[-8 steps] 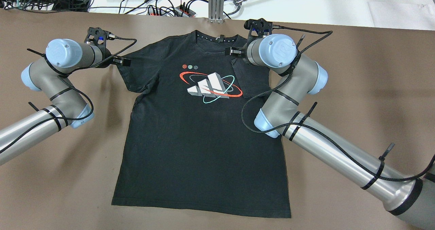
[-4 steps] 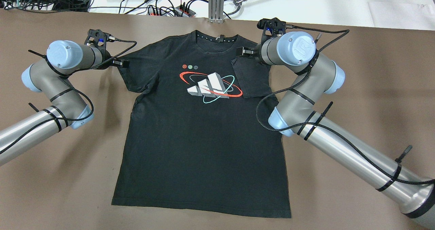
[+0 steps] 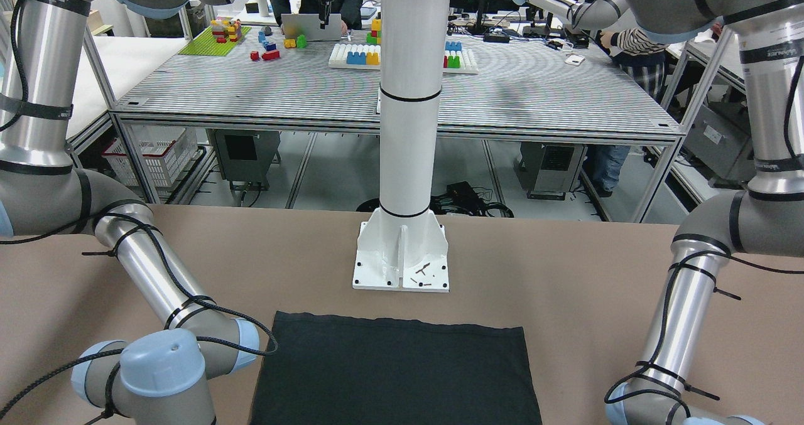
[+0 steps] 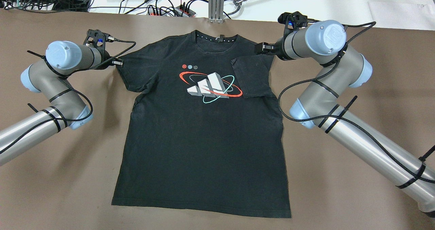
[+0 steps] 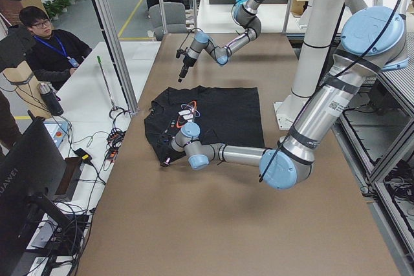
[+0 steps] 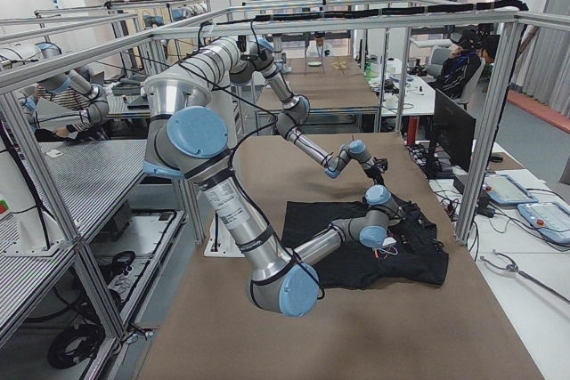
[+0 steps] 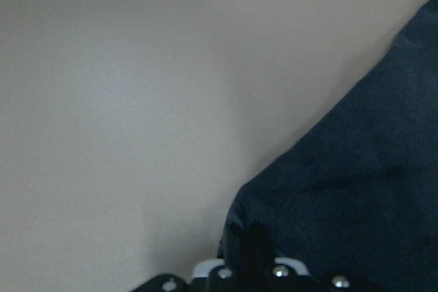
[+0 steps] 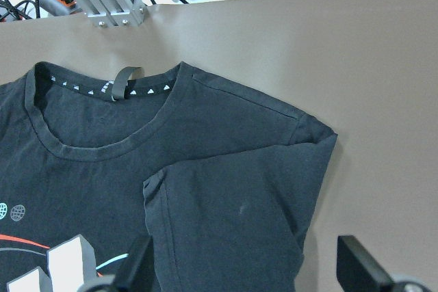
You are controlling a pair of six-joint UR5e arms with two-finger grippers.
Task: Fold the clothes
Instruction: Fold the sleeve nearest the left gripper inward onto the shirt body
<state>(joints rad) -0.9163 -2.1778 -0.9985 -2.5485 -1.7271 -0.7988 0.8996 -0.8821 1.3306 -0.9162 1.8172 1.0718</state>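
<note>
In the front-facing view, only the hem half of the black T-shirt [image 3: 396, 368] shows. It lies flat on the brown table [image 3: 565, 268], near the base of the white post [image 3: 408, 98]. Neither gripper shows here.

From overhead, the shirt lies face up in the middle of the table with its collar at the far edge. The sleeve on the robot's right [image 4: 253, 77] is folded in over the chest, beside the printed logo [image 4: 210, 87]. The sleeve on the robot's left [image 4: 134, 70] is spread out. The left gripper [image 4: 117, 63] sits at that sleeve's outer corner. The right gripper [image 4: 262, 48] hangs over the right shoulder, clear of the cloth.

In the two side views, both grippers are too small for the jaws to be judged.

In the left wrist view, the jaws are pressed together at the bottom edge, with the sleeve's corner [image 7: 342, 189] running right up to them. They appear to pinch its hem.

In the right wrist view, the fingers [image 8: 140, 258] are spread wide and hold nothing, above the folded sleeve and the collar [image 8: 102, 141].

The pinch looks shallow, so the hem could slip out as the sleeve is carried inward. A sideways pull could also drag the whole shirt across the table and spoil the fold on the right. The open right gripper, if it travels low, might catch that fold.
</note>
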